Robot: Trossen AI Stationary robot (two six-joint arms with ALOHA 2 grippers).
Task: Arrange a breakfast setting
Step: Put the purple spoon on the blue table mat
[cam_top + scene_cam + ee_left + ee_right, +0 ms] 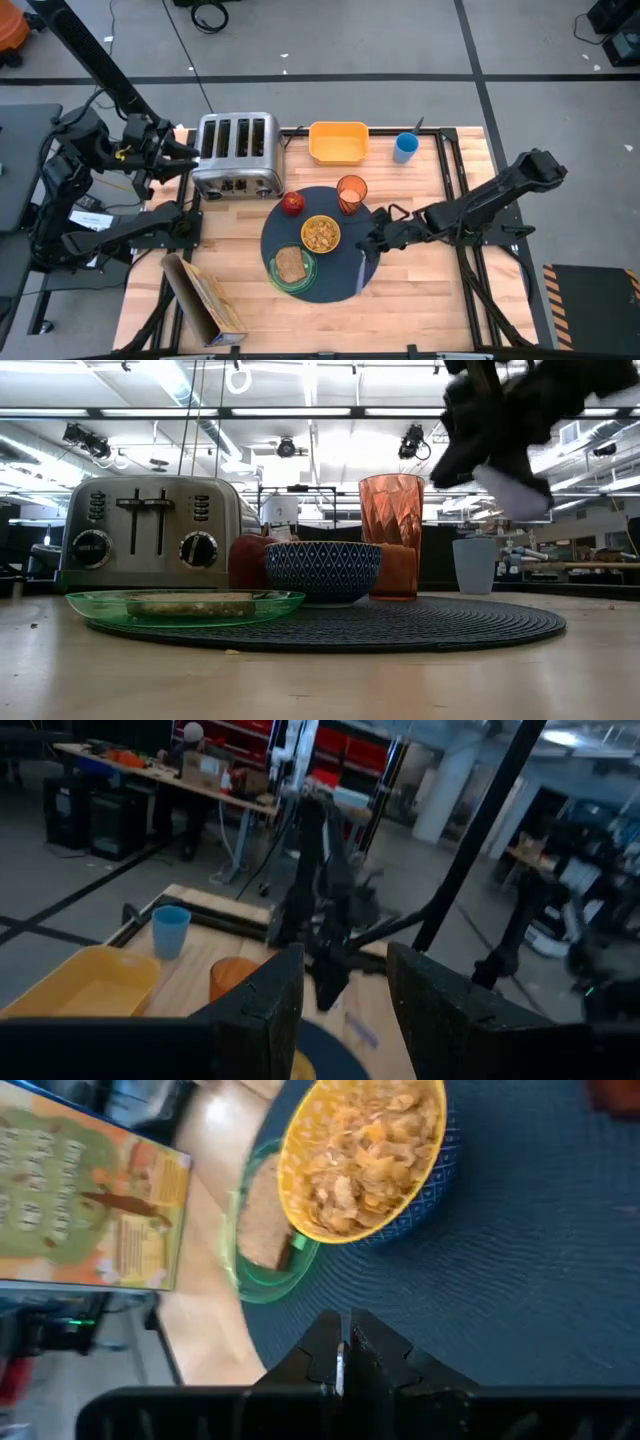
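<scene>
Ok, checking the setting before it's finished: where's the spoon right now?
In the high view the lilac-handled spoon is at the mat's right edge, right of the yellow bowl, under the right gripper.

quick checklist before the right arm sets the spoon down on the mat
1. Right gripper holds the spoon: ok, fingers shut on its top, spoon hanging over the mat's right edge.
2. Bare mat below the spoon: ok.
3. Bowl with cereal in place on the mat: ok.
4. Toast on the green plate: ok.
5. Cup and apple on the mat: ok, at its far edge.
6. Left gripper out of the way: ok, near the toaster.
</scene>
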